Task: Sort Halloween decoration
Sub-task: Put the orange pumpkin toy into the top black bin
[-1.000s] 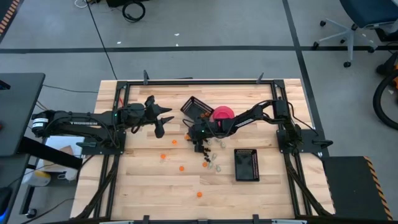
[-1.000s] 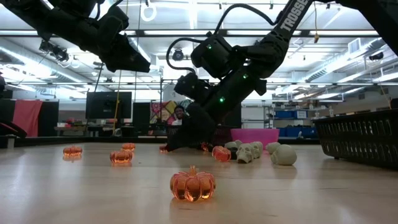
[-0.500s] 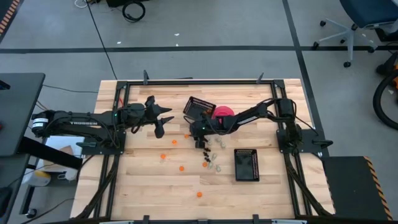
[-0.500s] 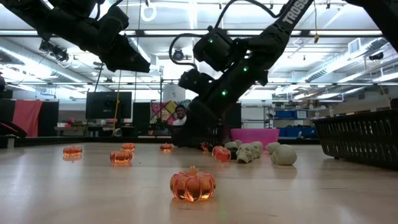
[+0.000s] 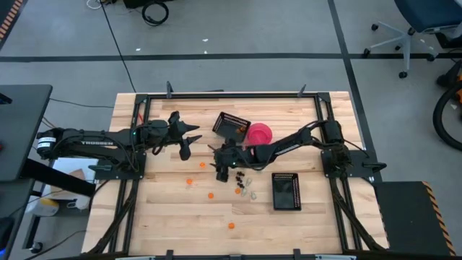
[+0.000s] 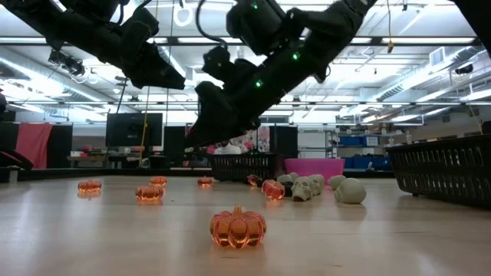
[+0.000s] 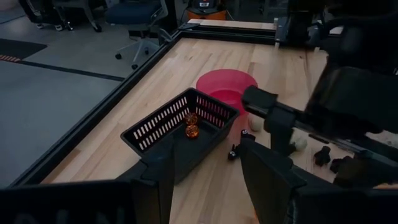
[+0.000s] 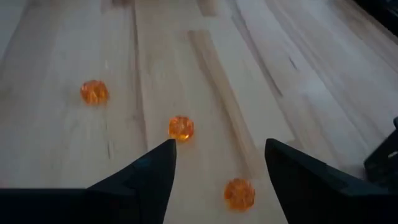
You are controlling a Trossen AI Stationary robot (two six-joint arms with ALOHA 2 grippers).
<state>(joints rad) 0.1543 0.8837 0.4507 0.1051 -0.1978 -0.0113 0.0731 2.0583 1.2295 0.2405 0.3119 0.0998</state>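
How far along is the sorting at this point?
Early. Two orange pumpkins sit in the tilted basket. Right gripper hangs open and empty above loose pumpkins; left gripper waits. Skulls and black pieces remain on the table.

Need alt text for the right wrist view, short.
The right hand, fingers open and empty, hangs over the wooden table, where three orange pumpkin trinkets lie: one farthest, one in the middle, one nearest.
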